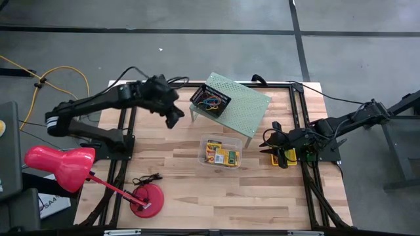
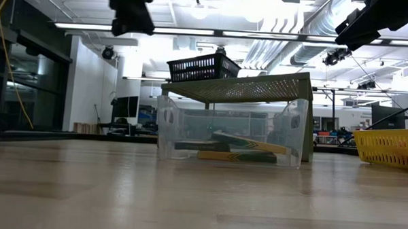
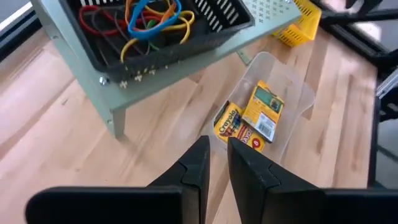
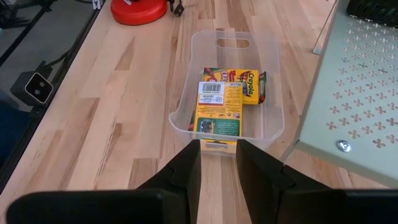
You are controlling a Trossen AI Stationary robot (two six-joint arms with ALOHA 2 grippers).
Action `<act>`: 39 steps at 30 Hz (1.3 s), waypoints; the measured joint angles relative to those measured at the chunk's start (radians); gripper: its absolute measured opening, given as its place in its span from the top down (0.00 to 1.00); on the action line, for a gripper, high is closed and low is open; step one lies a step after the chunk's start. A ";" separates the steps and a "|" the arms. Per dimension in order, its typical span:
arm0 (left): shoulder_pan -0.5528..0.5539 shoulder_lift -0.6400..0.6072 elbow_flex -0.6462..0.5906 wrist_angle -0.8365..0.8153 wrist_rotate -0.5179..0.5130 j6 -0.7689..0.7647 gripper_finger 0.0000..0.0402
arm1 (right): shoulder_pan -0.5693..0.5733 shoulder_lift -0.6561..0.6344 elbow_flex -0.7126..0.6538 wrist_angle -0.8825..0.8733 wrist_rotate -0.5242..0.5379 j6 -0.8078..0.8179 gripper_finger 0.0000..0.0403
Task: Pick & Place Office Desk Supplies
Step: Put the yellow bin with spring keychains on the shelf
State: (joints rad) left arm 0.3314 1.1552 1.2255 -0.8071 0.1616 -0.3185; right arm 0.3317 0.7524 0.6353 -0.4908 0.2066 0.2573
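Green-and-yellow card boxes [image 4: 221, 106] lie flat in the clear tub [image 4: 186, 81] at the table's middle. A black mesh tray [image 3: 186, 43] holding coloured rubber bands [image 3: 152, 18] rests on top of the pale green perforated shelf [image 1: 244, 108]. My left gripper [image 3: 216, 144] hangs high above the table, left of the shelf, its fingers narrowly apart with nothing between them. My right gripper [image 4: 217, 146] hovers right of the tub, above the yellow basket [image 1: 285, 158], open and empty. No little rings show.
A pink-red desk lamp [image 1: 62, 167] leans over the near left corner, its round base [image 1: 146, 200] and a black cord on the table. Bare wood lies near the front edge and between the lamp and the tub [image 1: 221, 152].
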 joint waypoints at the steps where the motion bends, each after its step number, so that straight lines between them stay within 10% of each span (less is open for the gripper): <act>1: -0.006 -0.031 -0.040 0.029 0.000 -0.010 0.87 | 0.000 0.000 0.000 0.000 0.000 0.000 0.77; 18: -0.132 -0.310 -0.512 0.374 0.003 -0.038 0.87 | 0.000 0.000 0.000 0.002 0.000 0.008 0.77; 39: -0.154 -0.309 -0.538 0.382 -0.007 -0.083 0.87 | 0.000 0.005 0.000 0.002 -0.007 -0.004 0.77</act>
State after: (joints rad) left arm 0.1776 0.8463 0.6880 -0.4252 0.1547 -0.4017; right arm 0.3317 0.7576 0.6353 -0.4892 0.1993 0.2529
